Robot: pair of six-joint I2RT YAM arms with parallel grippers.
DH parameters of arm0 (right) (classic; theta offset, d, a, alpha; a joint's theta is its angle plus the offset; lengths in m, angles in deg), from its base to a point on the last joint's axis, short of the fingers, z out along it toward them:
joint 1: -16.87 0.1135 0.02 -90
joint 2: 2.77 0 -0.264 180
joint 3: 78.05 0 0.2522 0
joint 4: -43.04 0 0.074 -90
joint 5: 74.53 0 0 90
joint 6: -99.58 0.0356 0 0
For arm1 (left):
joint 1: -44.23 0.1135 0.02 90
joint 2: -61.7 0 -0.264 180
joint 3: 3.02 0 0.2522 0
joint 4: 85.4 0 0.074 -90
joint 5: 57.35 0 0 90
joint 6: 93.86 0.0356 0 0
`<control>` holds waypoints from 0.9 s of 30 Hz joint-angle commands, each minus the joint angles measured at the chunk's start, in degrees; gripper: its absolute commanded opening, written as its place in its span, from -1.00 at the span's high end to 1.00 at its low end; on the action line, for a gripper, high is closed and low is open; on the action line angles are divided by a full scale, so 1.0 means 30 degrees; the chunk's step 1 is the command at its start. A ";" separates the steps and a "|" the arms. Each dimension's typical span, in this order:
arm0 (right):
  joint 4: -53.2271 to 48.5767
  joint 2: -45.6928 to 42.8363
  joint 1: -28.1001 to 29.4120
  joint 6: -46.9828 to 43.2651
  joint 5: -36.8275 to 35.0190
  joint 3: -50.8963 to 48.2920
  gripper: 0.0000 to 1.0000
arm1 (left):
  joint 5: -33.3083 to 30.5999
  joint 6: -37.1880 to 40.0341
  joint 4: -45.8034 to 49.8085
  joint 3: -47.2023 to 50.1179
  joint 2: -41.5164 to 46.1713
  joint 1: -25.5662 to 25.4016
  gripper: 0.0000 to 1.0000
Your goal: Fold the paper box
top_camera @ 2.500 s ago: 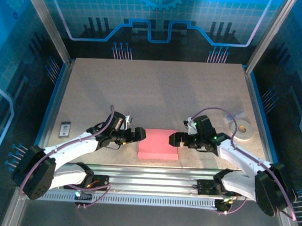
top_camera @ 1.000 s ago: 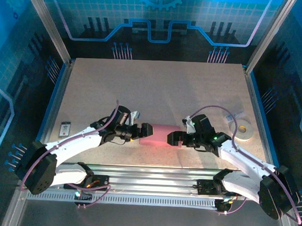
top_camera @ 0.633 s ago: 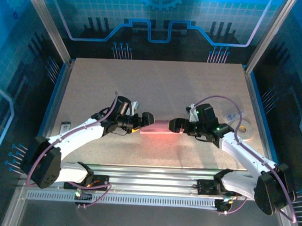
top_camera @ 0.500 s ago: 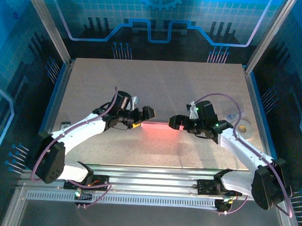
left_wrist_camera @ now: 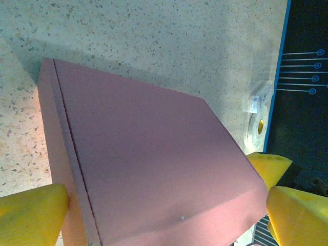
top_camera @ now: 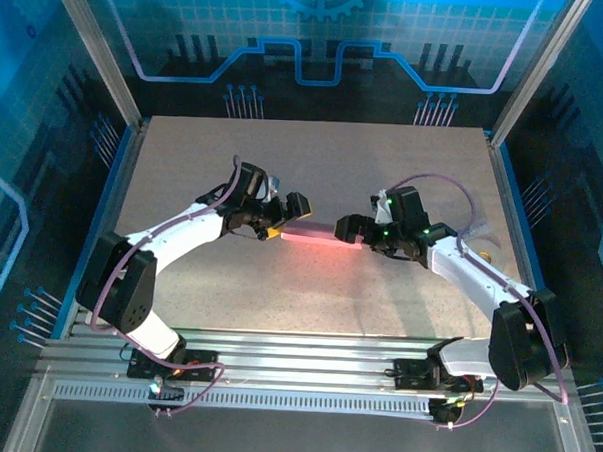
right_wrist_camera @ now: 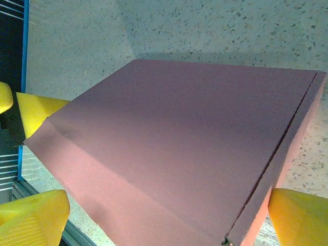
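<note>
Paper box (pink, closed) sits near the table centre, edge-on from above. Left tool clamps its 9 o'clock end, jaws spread wide across it; right tool clamps the 3 o'clock end likewise.

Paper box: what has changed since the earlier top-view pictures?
The paper box, flat near the arm bases before, now hangs edge-on farther out over the table. It is lifted between the left gripper and right gripper, whose wide jaws span its ends. Both arms reached forward with it. The tape roll stayed at the right.
</note>
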 commanded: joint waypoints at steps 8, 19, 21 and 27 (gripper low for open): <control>0.0408 0.0406 -0.0258 0.0393 0.1062 0.1624 -1.00 | 0.1745 0.0149 0.0493 -0.1621 -0.0048 0.0005 -0.99; 0.0320 0.0756 -0.0587 0.0686 0.0941 0.1762 -1.00 | 0.1276 0.0620 0.1714 -0.2674 -0.0174 0.0248 -0.99; 0.0341 0.0784 -0.0671 0.0744 0.0994 0.1787 -1.00 | 0.1383 0.0616 0.1917 -0.2965 -0.0364 0.0278 -0.99; 0.0478 0.1099 -0.0712 0.0797 0.1027 0.1989 -1.00 | 0.1414 0.0624 0.2139 -0.3463 -0.0939 0.0277 -0.99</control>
